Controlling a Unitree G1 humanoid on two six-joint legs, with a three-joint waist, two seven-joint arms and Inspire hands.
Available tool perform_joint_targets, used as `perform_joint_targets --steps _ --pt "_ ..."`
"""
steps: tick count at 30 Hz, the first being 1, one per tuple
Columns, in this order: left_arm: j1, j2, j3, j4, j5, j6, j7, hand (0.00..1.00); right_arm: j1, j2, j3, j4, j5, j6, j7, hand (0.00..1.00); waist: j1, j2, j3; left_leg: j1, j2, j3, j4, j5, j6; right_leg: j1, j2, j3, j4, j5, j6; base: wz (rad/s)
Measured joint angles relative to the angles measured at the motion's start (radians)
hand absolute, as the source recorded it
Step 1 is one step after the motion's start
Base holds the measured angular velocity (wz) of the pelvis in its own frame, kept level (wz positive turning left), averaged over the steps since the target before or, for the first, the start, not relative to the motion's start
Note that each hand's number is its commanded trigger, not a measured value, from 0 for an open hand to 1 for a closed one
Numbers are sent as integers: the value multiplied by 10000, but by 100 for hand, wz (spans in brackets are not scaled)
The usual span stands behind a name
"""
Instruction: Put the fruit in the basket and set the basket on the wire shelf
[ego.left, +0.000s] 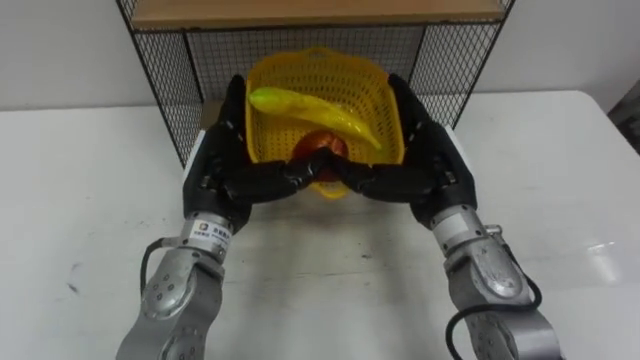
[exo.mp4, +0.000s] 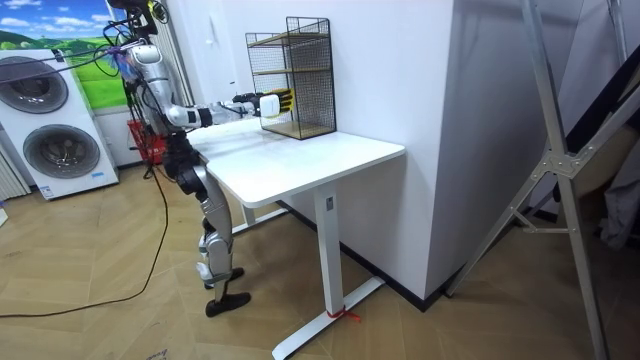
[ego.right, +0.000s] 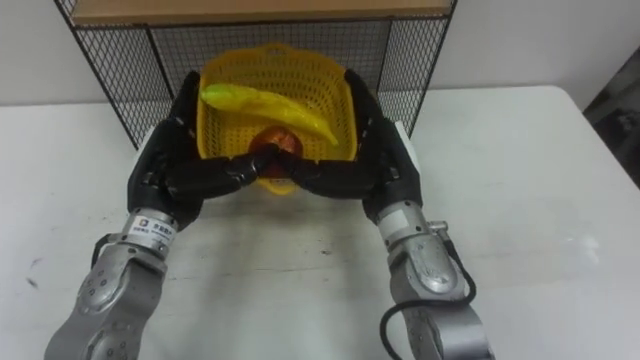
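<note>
- Basket is clasped between my two hands at the mouth of the wire shelf, under its wooden board. I cannot tell whether its base touches the shelf floor.
- Left hand: fingers up the basket's left wall, thumb wrapped across the near side. Right hand mirrors it on the right wall.
- Load: banana lying across, apple low against the near wall.
- Handling, my guess: thin plastic mesh, light, gives if squeezed, and the fruit rolls if tipped. Hold low on both walls, level, with gentle pressure.
</note>
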Motion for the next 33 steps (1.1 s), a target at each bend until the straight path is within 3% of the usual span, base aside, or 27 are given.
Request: perform_joint_targets --steps 3,9,13,19,27,29,33 --pt "-114 -1 31 126 -19 5 1 0 -297 94 -40 435 236 0 0 0 -31 -19 -5 195 53 -13 -110 78 -39 253 56 -51 -262 116 -45 1" --pt "-1142 -83 108 1240 64 349 12 0 -876 258 -289 945 149 382 -488 0 31 -19 -10 264 160 -49 -355 233 -95 509 208 -86 -901 458 -103 0" --pt "-1998 -402 301 2198 57 735 107 0 -1989 368 -389 1929 229 585 -988 0 -10 -16 -7 282 196 -51 -366 263 -118 611 251 -101 -1125 564 -126 0" --pt "-3476 -752 653 3625 -38 1096 286 0 -2907 589 -688 2636 358 957 -1542 0 11 -12 -4 354 202 -78 -457 290 -130 719 264 -140 -1239 613 -139 1" --pt "-3898 -915 740 4404 -46 1749 1066 0 -3755 615 -724 4078 831 1687 -1688 0 -5 53 22 355 226 -77 -602 367 -137 805 312 -131 -1574 807 -138 0" --pt "-4220 -989 885 4784 -75 2022 1309 0 -4124 626 -732 4454 1188 2013 -1900 0 5 58 19 354 226 -84 -603 369 -139 800 314 -138 -1574 807 -138 0" --pt "-4618 -989 914 5069 -48 2335 1644 0 -4633 637 -844 4937 1418 2236 -2043 0 4 69 12 359 224 -82 -599 383 -138 803 311 -138 -1573 807 -138 0"
